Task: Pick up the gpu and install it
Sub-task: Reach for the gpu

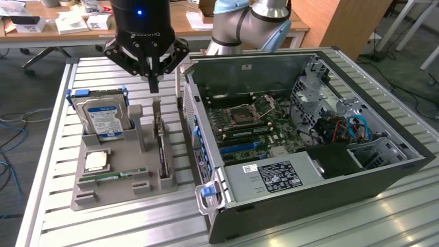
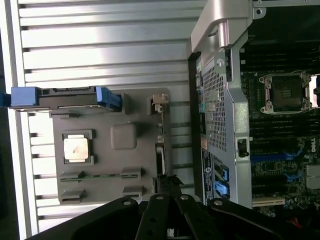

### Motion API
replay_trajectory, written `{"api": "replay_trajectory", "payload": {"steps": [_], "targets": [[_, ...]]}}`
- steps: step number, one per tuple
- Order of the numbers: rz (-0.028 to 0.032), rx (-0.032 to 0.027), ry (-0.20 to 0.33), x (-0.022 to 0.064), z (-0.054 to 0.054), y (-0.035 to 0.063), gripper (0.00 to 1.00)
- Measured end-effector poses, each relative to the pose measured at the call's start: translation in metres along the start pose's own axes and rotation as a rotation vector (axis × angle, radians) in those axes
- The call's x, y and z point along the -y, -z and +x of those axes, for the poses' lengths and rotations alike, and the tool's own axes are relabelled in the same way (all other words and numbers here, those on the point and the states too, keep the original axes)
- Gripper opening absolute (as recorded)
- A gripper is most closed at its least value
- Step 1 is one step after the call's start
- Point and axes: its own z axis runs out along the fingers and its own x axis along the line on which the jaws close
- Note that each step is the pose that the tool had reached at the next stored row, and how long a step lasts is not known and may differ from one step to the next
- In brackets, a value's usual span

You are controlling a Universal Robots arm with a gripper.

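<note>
Fan face of the edge-on gpu (image 1: 162,152) in grey holder (image 1: 110,191) hidden.

gpu (image 1: 162,149) upright in holder (image 1: 110,191) slot nearest case (image 1: 329,198); holder at exterior view's left of case.

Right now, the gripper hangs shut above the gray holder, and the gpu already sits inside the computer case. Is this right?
Not quite. The gpu is not inside the computer case; it stands on edge in the gray holder beside the case, as the exterior view shows. The gripper does hang shut above that holder.
</note>
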Motion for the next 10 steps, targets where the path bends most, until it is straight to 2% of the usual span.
{"api": "replay_trajectory", "payload": {"steps": [10], "targets": [[0.0000, 0.0000, 0.000, 0.0124, 0.002, 0.0006, 0.11]]}}
